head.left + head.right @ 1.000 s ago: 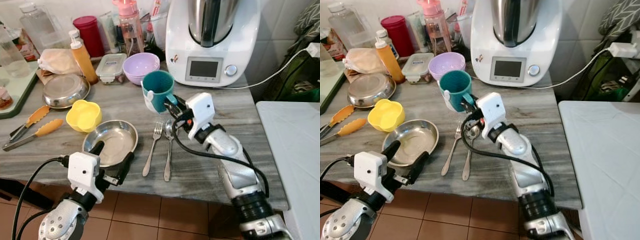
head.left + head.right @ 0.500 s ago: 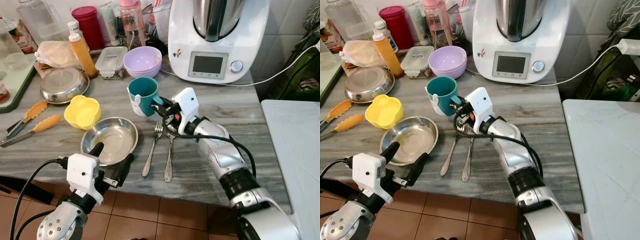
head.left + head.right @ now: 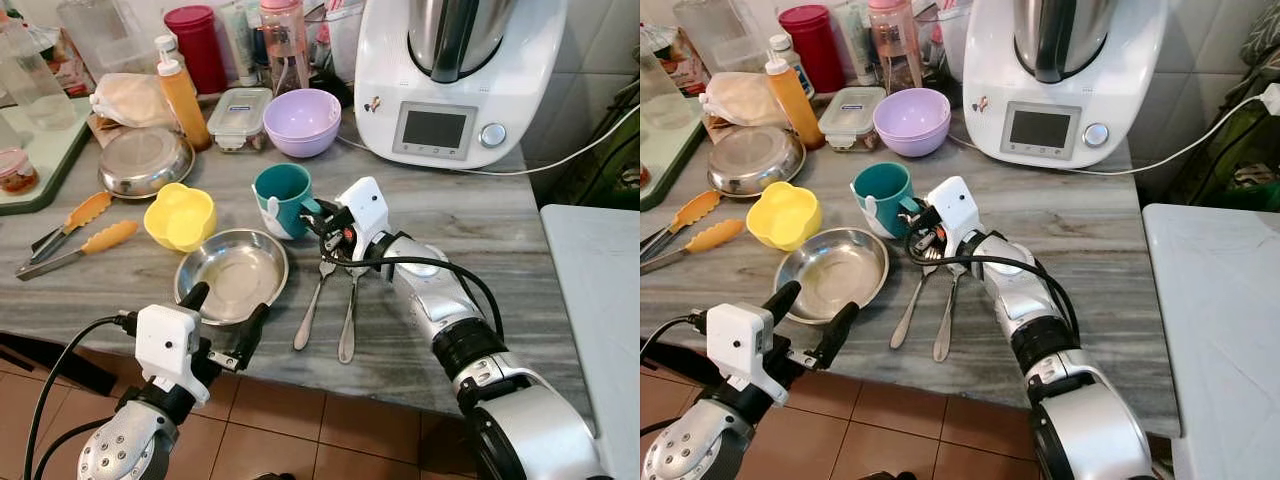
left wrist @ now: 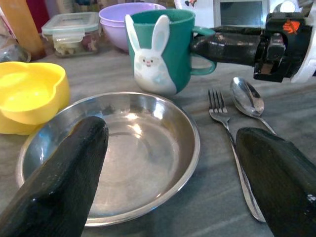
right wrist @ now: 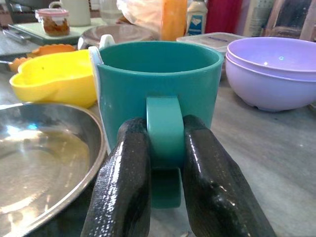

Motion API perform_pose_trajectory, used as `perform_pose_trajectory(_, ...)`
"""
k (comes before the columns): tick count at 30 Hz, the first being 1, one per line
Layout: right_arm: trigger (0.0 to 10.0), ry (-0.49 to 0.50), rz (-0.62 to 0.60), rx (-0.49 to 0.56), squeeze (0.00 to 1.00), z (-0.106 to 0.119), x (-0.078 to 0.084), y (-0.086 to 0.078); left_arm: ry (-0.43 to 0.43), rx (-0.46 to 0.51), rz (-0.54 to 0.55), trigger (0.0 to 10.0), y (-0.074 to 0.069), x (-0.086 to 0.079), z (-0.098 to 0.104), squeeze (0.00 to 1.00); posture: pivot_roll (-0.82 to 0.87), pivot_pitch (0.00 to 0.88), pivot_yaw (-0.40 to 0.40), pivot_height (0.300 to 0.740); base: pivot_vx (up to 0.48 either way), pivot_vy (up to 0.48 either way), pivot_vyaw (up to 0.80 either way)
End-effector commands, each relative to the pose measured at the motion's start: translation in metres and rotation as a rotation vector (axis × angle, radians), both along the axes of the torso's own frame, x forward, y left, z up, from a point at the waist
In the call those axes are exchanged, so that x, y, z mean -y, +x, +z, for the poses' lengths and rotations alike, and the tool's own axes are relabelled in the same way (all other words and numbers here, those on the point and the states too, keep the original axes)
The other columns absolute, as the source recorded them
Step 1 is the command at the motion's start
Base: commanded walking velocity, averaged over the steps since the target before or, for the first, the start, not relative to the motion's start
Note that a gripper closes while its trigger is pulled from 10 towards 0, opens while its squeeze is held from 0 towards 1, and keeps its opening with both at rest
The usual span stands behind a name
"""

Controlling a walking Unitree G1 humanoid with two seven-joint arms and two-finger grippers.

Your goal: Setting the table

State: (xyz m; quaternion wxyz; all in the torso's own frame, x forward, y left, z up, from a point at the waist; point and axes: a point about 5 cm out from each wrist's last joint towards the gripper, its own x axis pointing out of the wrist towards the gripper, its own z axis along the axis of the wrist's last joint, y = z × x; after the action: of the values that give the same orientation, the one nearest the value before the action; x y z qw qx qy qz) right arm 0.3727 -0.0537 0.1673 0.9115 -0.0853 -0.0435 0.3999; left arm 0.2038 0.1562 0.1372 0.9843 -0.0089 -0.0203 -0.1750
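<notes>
A teal mug (image 3: 278,193) with a white bunny on it stands upright just behind the steel plate (image 3: 232,276), its base at the grey counter (image 3: 470,215). My right gripper (image 3: 314,212) is shut on the mug's handle (image 5: 165,129), one black finger on each side. A fork (image 3: 313,305) and a spoon (image 3: 350,312) lie side by side right of the plate, under my right wrist. My left gripper (image 3: 226,318) hangs open at the counter's front edge, facing the plate (image 4: 123,158), with nothing between its fingers.
A yellow bowl (image 3: 180,215) sits left of the plate, orange tongs (image 3: 75,235) further left. Behind are a steel dish (image 3: 145,162), a purple bowl (image 3: 300,120), bottles and a big white kitchen machine (image 3: 455,80). A white surface (image 3: 600,300) stands right.
My right gripper has carried the mug down and to the left, from raised above the cutlery to the counter behind the plate. The camera has shifted slightly. The left arm has not moved.
</notes>
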Motion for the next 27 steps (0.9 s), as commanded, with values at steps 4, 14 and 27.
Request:
perform_pose_trajectory(4, 10.0, -0.018, -0.017, 0.036, 0.0, 0.005, -0.002, 0.004, -0.003, -0.002, -0.006, 10.0, 0.0, 0.004, -0.001, 0.0, -0.01, 0.152, 0.089, 0.74, 0.0, 0.0, 0.0)
perform_pose_trajectory(14, 10.0, 0.002, 0.001, 0.037, 0.0, 0.007, -0.012, 0.005, -0.003, 0.004, -0.006, 10.0, 0.001, 0.005, 0.001, 0.0, 0.0, 0.152, 0.091, 0.74, 0.0, 0.0, 0.0)
perform_pose_trajectory(27, 10.0, -0.009, 0.001, 0.051, 0.0, 0.009, -0.021, 0.005, 0.002, -0.008, 0.008, 10.0, 0.007, 0.004, -0.01, 0.0, 0.01, 0.152, 0.091, 0.74, 0.0, 0.0, 0.0)
